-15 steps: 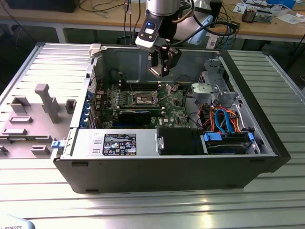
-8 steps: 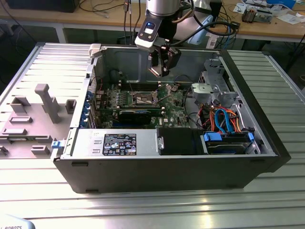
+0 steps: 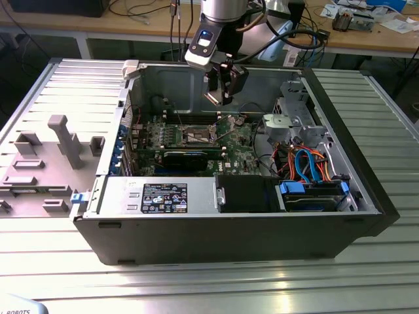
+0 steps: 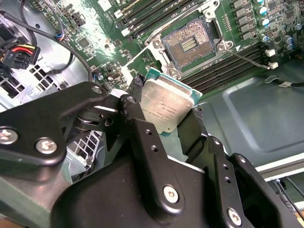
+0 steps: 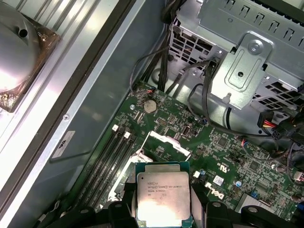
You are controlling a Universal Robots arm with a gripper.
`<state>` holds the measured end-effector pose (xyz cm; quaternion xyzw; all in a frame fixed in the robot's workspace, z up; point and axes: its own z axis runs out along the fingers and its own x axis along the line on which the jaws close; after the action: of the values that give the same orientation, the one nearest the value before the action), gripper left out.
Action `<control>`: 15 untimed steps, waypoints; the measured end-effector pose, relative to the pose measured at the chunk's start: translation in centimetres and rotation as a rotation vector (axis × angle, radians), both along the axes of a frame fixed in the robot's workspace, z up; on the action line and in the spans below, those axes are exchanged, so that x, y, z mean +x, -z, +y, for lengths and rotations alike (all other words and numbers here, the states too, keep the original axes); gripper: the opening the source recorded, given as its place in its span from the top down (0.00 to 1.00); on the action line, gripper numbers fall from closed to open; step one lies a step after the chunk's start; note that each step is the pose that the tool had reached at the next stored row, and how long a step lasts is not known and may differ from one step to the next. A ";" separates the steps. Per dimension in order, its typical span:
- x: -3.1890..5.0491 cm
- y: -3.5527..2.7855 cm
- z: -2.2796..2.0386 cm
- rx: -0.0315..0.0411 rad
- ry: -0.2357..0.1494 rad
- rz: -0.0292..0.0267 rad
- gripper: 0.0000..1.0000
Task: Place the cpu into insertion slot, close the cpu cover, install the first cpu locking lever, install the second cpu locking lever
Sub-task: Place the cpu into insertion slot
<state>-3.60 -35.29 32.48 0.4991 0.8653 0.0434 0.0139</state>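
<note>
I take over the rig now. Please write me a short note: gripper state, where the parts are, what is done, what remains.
Gripper: shut on the cpu, held in the air over the motherboard.
Insertion slot: empty, contacts showing. The cpu cover stands open.
Done: the cpu is in the grip.
Left: cpu not yet seated, cover not closed, neither locking lever installed.

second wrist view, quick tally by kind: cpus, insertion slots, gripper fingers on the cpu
cpu: 1
insertion slot: 1
gripper fingers clamping the cpu: 2
total: 4
</note>
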 end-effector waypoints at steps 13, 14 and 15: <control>0.00 0.09 0.00 0.0000 0.019 0.0000 0.46; 0.00 0.10 0.00 0.0000 0.020 0.0000 0.46; 0.00 0.10 0.00 0.0000 0.020 0.0000 0.46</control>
<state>-3.60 -35.28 32.38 0.5078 0.8603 0.0433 0.0143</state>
